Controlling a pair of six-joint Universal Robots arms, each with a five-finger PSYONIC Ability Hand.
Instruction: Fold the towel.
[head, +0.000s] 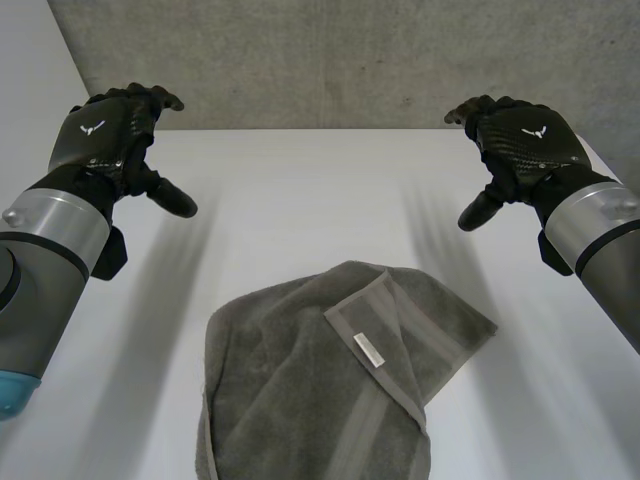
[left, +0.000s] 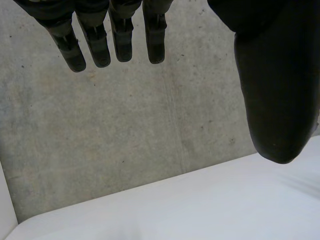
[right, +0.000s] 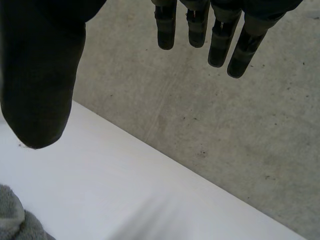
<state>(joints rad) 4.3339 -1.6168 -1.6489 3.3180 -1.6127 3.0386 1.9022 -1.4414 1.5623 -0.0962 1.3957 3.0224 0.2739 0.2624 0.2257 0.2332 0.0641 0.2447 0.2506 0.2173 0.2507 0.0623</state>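
A grey towel (head: 330, 390) lies crumpled and partly doubled over at the near middle of the white table (head: 300, 190), a band with a small label on top. My left hand (head: 105, 135) hovers above the table's far left, open and empty, fingers (left: 95, 42) straight with the thumb (left: 275, 90) apart. My right hand (head: 525, 140) hovers above the far right, also open and empty, its fingers (right: 220, 35) straight and thumb (right: 40, 75) spread. A bit of the towel (right: 15, 222) shows in the right wrist view below the thumb. Neither hand touches the towel.
A grey concrete wall (head: 330, 60) rises behind the table's far edge. Bare table surface lies between the hands and the towel.
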